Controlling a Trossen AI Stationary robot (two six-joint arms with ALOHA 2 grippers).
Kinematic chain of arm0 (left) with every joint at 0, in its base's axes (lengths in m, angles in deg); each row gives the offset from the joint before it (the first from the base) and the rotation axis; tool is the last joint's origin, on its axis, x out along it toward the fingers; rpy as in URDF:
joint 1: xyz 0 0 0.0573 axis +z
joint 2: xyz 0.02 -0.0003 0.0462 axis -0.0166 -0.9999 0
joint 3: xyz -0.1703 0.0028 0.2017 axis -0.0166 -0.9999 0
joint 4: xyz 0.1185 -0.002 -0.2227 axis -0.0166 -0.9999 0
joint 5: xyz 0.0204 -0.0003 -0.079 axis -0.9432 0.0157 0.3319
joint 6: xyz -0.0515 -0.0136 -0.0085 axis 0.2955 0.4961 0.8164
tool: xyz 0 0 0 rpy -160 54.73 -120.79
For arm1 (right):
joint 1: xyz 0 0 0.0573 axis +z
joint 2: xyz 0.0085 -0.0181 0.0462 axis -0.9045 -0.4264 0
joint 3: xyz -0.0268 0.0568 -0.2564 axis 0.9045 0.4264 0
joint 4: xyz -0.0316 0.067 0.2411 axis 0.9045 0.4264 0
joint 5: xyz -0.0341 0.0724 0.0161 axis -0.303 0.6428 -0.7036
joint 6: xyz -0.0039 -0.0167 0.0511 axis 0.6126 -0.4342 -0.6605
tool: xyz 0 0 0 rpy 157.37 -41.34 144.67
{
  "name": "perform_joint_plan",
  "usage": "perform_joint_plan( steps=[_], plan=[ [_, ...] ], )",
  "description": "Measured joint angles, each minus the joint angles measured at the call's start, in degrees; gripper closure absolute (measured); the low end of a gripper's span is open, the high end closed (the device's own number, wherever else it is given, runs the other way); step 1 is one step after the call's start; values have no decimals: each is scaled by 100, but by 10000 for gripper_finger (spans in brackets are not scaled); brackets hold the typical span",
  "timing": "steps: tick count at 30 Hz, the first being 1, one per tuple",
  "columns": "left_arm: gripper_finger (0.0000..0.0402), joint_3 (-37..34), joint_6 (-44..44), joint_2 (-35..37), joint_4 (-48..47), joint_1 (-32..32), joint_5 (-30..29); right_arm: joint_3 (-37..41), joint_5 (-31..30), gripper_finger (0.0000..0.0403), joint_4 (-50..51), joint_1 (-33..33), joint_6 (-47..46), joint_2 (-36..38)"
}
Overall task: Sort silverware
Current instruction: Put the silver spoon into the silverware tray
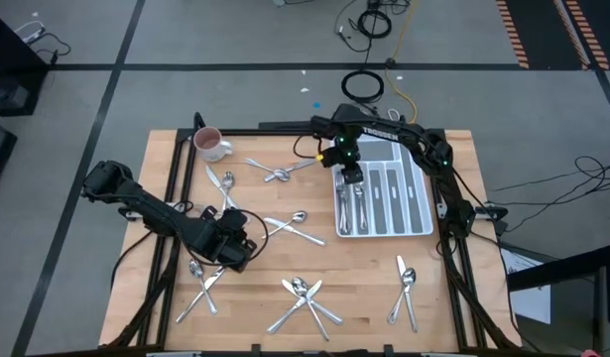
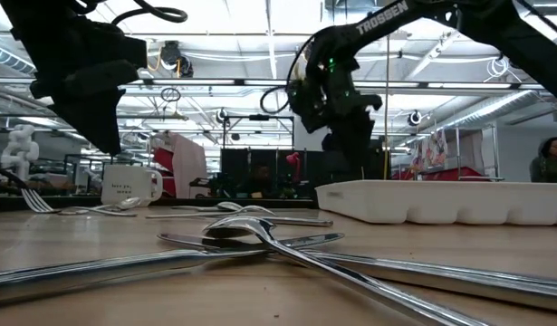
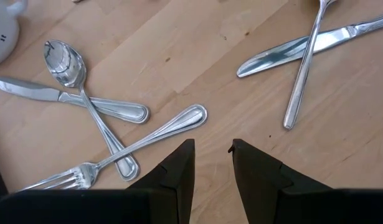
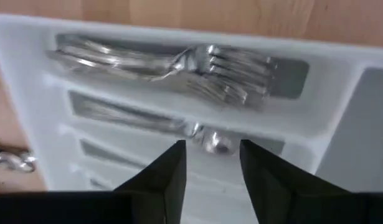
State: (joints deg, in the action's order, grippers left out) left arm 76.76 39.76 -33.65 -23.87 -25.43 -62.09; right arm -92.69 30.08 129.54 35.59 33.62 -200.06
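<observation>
Silverware lies in small heaps on the wooden table (image 1: 314, 258). My left gripper (image 3: 213, 152) is open and hovers low over bare wood, just past the handle end of a fork (image 3: 147, 144). That fork lies crossed with a spoon (image 3: 70, 65) and a knife (image 3: 60, 96). In the high view my left gripper (image 1: 235, 250) is at the table's left middle. My right gripper (image 4: 213, 152) is open above the white divided tray (image 1: 414, 213), near its left side. Below it, forks (image 4: 203, 62) fill one slot and a spoon (image 4: 207, 138) lies in the neighbouring slot.
A white mug (image 1: 210, 145) stands at the far left. More silverware (image 1: 221, 179) lies near the mug, at far middle (image 1: 277, 172), at centre (image 1: 291, 226), near left (image 1: 201, 283), near middle (image 1: 305, 297) and near right (image 1: 405, 288). A crossed knife and spoon (image 3: 309, 46) lie beyond my left gripper.
</observation>
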Motion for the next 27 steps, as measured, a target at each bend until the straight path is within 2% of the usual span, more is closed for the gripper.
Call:
perform_joint_plan(
  steps=[3, 7, 13, 17, 21, 23, 27],
  plan=[
    [288, 0, -1, 0, -1, 0, 0, -132, 25, 259, 178, -24, -321, 566],
    [288, 0, 2, 0, 4, -1, -58, -38, 239, 260, 175, -21, -1456, 1810],
    [288, 0, -2, 0, 13, 8, -513, 646, 339, 255, 203, 589, -3182, 3836],
    [288, 0, -5, 0, 17, 111, -588, 1595, -289, 254, 189, 1265, -5192, 4945],
    [288, 0, -26, 0, 18, 250, -603, 2931, -539, 254, 201, 2174, -7179, 5794],
    [288, 0, -116, 0, 23, 318, -603, 3605, -446, 254, 175, 2611, -8079, 6079],
    [288, 0, -437, 0, 77, 415, -599, 4751, 199, 254, -364, 3480, -9581, 6394]
  ],
)
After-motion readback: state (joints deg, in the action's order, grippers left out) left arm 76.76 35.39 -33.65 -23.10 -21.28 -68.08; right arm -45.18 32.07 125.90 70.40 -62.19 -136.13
